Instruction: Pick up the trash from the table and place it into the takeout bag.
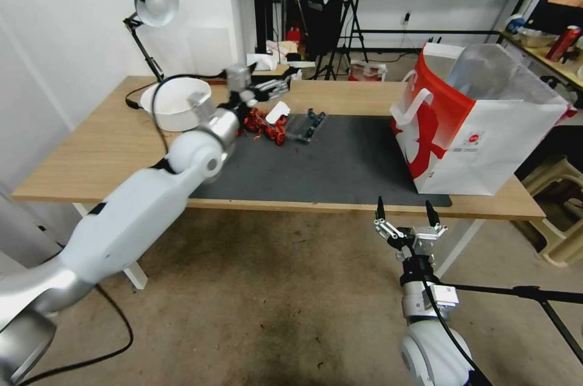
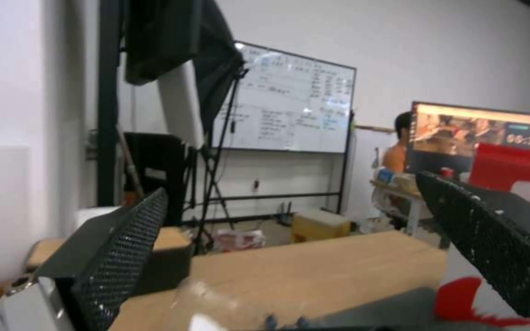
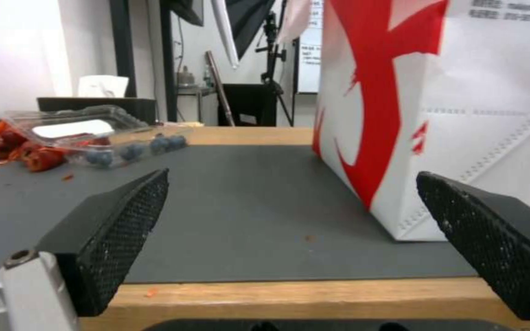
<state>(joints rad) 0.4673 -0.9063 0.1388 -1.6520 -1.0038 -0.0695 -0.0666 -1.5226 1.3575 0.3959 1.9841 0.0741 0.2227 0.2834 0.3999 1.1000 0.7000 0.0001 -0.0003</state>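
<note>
- Left end effector (image 1: pixel 280 87) reaches out over the far left part of the bench (image 1: pixel 91 155), above the red scraps (image 1: pixel 262 125); fingers (image 2: pixel 118 248) spread apart, nothing between them.
- Left wrist view: fingers wide open, looking level across the bench toward the room behind; edge of the red and white bag (image 2: pixel 510 184) shows to one side.
- Right end effector (image 1: pixel 408 221) hangs low in front of the bench's near edge, off the bench, pointing up at the bag (image 1: pixel 480 131); fingers (image 3: pixel 112 234) apart, holding nothing.
- Right wrist view: both fingers frame the grey mat (image 3: pixel 240 207); the bag (image 3: pixel 461 115) stands just ahead on one side, the trash farther back on the other.
- Trash sits at the far left end of the mat (image 1: pixel 340 161): pile of red scraps, touching a clear plastic tray (image 1: pixel 303 125) with dark blue round bits in it.
- Right wrist view: clear tray (image 3: pixel 93 133) lies beside the red scraps (image 3: pixel 14 147), blue bits (image 3: pixel 136 151) at its near end.
- Bag stands upright on the right end of the mat, mouth open, silver lining visible, well apart from the trash.
- White bowl (image 1: pixel 175 104) sits on bare wood left of the mat, near the base of a desk lamp (image 1: pixel 152 10).
</note>
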